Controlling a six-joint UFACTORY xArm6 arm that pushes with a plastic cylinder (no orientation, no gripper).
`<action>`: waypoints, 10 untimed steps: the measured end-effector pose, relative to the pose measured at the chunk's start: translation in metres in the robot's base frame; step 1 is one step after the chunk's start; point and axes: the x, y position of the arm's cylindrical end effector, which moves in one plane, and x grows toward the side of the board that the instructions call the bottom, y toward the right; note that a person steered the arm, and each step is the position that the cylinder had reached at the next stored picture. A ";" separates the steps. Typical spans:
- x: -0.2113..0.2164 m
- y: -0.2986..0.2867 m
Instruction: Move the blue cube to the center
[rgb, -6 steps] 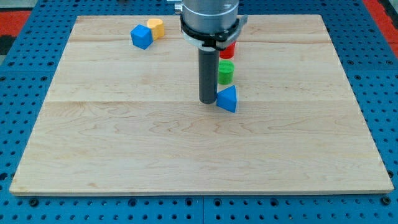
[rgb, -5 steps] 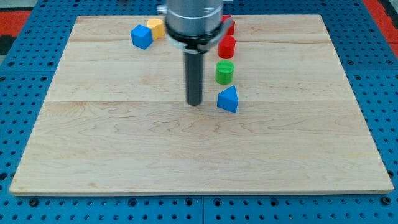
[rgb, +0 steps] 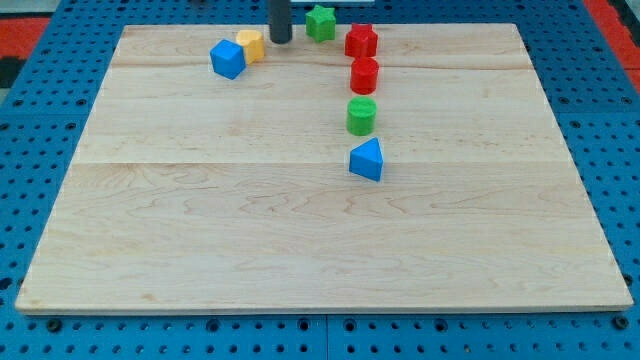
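Note:
The blue cube (rgb: 228, 59) sits near the board's top left, touching a yellow block (rgb: 250, 45) on its upper right. My tip (rgb: 281, 40) is at the view's top edge, just right of the yellow block and up-right of the blue cube, touching neither. Only the rod's lower end shows.
A green star-like block (rgb: 320, 22) and a red block (rgb: 361, 41) lie at the top. Below them in a column are a red cylinder (rgb: 364, 75), a green cylinder (rgb: 361, 116) and a blue triangular block (rgb: 367, 160). The wooden board (rgb: 200, 250) lies on a blue pegboard.
My tip has moved from beside the blue triangular block near the middle up and left to the top, next to the yellow block. No block has moved.

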 end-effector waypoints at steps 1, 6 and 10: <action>-0.004 -0.032; 0.122 -0.071; 0.157 0.019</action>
